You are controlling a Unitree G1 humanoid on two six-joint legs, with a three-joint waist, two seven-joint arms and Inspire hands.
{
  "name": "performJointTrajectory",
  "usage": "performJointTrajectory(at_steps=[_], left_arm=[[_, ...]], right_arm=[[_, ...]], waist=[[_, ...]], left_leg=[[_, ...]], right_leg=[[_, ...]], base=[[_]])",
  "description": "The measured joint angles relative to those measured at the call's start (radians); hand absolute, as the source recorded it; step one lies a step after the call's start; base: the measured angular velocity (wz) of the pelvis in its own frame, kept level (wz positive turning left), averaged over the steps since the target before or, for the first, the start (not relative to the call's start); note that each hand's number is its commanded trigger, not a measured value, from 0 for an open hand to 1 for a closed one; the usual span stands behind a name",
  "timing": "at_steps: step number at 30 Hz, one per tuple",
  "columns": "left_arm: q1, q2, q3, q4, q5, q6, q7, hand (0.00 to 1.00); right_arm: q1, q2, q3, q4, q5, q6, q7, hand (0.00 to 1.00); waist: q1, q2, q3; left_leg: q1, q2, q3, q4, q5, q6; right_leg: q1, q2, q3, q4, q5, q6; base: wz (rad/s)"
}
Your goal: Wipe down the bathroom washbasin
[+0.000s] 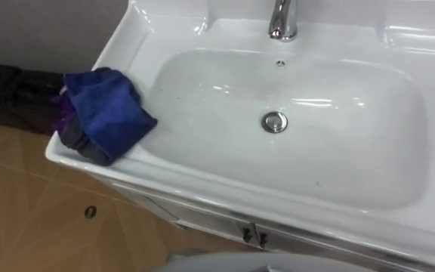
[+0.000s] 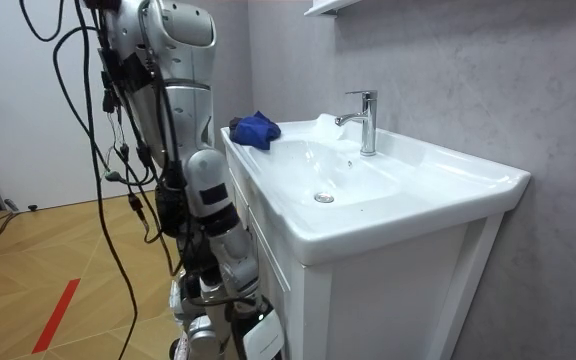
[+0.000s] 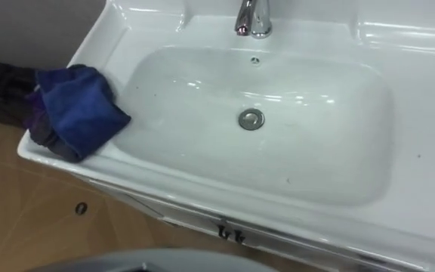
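**Left edge.** Wooden floor point(image 1: 21, 219) runs below the basin corner. A dark object lies beyond the basin at the view's left edge.

**Left corner of the basin.** A blue cloth point(image 1: 110, 109) lies bunched on the flat rim at the near left corner. Its right fold just overhangs the start of the bowl's slope, and the rest stays on the rim. A dark grey form under the cloth's lower edge appears to be another bunched cloth point(image 1: 87, 148).

**Centre.** The white basin point(image 1: 217, 186) has a wide rectangular bowl with rounded corners. A round metal drain point(image 1: 275, 122) sits in the middle of the bowl floor. A few small dark specks lie on the glossy surface to the right of the drain. A small overflow hole point(image 1: 280, 63) is in the back wall of the bowl. Directly behind it, a chrome tap point(image 1: 283, 20) rises from the rear ledge.

**Below.** A white cabinet point(image 2: 388, 290) carries the basin.

**Room view.** The robot stands upright at the cabinet's front, on the room view's left, with the cloth at the far corner.
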State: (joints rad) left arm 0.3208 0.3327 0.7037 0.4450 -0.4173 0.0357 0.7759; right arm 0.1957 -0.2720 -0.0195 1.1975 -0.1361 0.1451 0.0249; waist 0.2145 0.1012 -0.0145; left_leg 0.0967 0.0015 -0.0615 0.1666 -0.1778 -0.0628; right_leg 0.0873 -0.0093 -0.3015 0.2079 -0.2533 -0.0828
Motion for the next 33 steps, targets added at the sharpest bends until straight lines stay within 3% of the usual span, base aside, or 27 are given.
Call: performJointTrajectory(at_steps=[4, 6, 7, 8, 14, 16, 20, 24, 29, 33], left_arm=[[0.034, -0.014, -0.001, 0.168, -0.198, -0.001, -0.021, 0.0], [0.047, -0.032, 0.0, 0.25, -0.264, 0.0, -0.044, 0.0], [0.063, -0.057, -0.005, 0.281, -0.303, 0.001, -0.045, 0.0], [0.079, -0.078, -0.036, 0.32, -0.321, 0.0, -0.055, 0.0], [0.081, -0.134, -0.147, 0.604, -0.336, 0.009, -0.153, 0.0], [0.081, -0.139, -0.197, 0.67, -0.329, 0.011, -0.195, 0.0], [0.06, -0.154, -0.263, 0.724, -0.178, 0.047, -0.301, 0.0], [0.043, -0.154, -0.353, 0.726, -0.039, 0.057, -0.389, 0.0], [-0.034, -0.155, -0.504, 0.726, 0.137, 0.09, -0.514, 0.0], [-0.081, -0.156, -0.547, 0.723, 0.219, 0.091, -0.576, 0.0]], right_arm=[[0.01, 0.008, 0.01, -0.002, 0.011, 0.02, 0.002, 0.0], [0.012, 0.009, 0.007, -0.002, 0.012, 0.022, 0.005, 0.0], [0.013, 0.01, 0.008, -0.001, 0.015, 0.023, 0.005, 0.0], [0.014, 0.013, 0.008, 0.001, 0.013, 0.023, 0.007, 0.0], [0.01, 0.021, 0.007, 0.01, 0.01, 0.029, 0.021, 0.0], [0.009, 0.023, 0.007, 0.011, 0.007, 0.027, 0.024, 0.0], [0.009, 0.025, 0.008, 0.026, -0.001, 0.027, 0.061, 0.0], [0.0, 0.029, 0.008, 0.047, 0.001, 0.028, 0.066, 0.0], [-0.019, 0.051, 0.02, 0.065, -0.024, 0.026, 0.066, 0.0], [-0.024, 0.059, 0.023, 0.077, -0.026, 0.019, 0.065, 0.0]], waist=[[0.014, -0.014, 0.0045], [0.016, -0.021, 0.0037], [0.01, -0.027, 0.0033], [0.006, -0.033, 0.0035], [-0.014, -0.047, 0.0072], [-0.028, -0.048, 0.0075], [-0.056, -0.053, 0.0103], [-0.103, -0.064, 0.0146], [-0.141, -0.08, 0.0177], [-0.161, -0.083, 0.0189]], left_leg=[[-0.001, -0.002, 0.001, 0.0, -0.002, 0.004], [0.001, -0.002, 0.0, 0.001, -0.006, 0.01], [0.001, -0.002, 0.001, 0.002, -0.009, 0.015], [0.0, -0.002, 0.004, 0.002, -0.01, 0.017], [0.016, -0.001, 0.004, 0.001, -0.015, 0.023], [0.021, -0.001, 0.007, 0.001, -0.015, 0.024], [0.018, 0.002, 0.02, 0.001, -0.015, 0.024], [0.018, 0.003, 0.034, 0.001, -0.015, 0.024], [0.023, 0.005, 0.068, 0.0, -0.015, 0.024], [0.033, 0.008, 0.115, 0.0, -0.016, 0.025]], right_leg=[[0.002, -0.004, -0.006, 0.0, -0.002, 0.003], [0.002, -0.004, -0.003, 0.0, -0.002, 0.004], [0.002, -0.004, -0.002, -0.001, -0.002, 0.004], [0.002, -0.004, -0.002, -0.002, -0.002, 0.005], [0.02, -0.003, 0.0, -0.008, -0.002, 0.009], [0.024, -0.003, 0.002, -0.008, -0.003, 0.01], [0.019, -0.002, 0.004, -0.004, -0.003, 0.01], [0.019, -0.002, 0.004, -0.003, -0.003, 0.01], [0.017, -0.001, 0.031, -0.002, -0.001, 0.01], [0.017, -0.001, 0.058, -0.003, 0.0, 0.011]], base=[[0.0], [-0.07], [-0.06], [-0.03], [0.01], [0.03], [0.0], [-0.02], [-0.16], [-0.26]])
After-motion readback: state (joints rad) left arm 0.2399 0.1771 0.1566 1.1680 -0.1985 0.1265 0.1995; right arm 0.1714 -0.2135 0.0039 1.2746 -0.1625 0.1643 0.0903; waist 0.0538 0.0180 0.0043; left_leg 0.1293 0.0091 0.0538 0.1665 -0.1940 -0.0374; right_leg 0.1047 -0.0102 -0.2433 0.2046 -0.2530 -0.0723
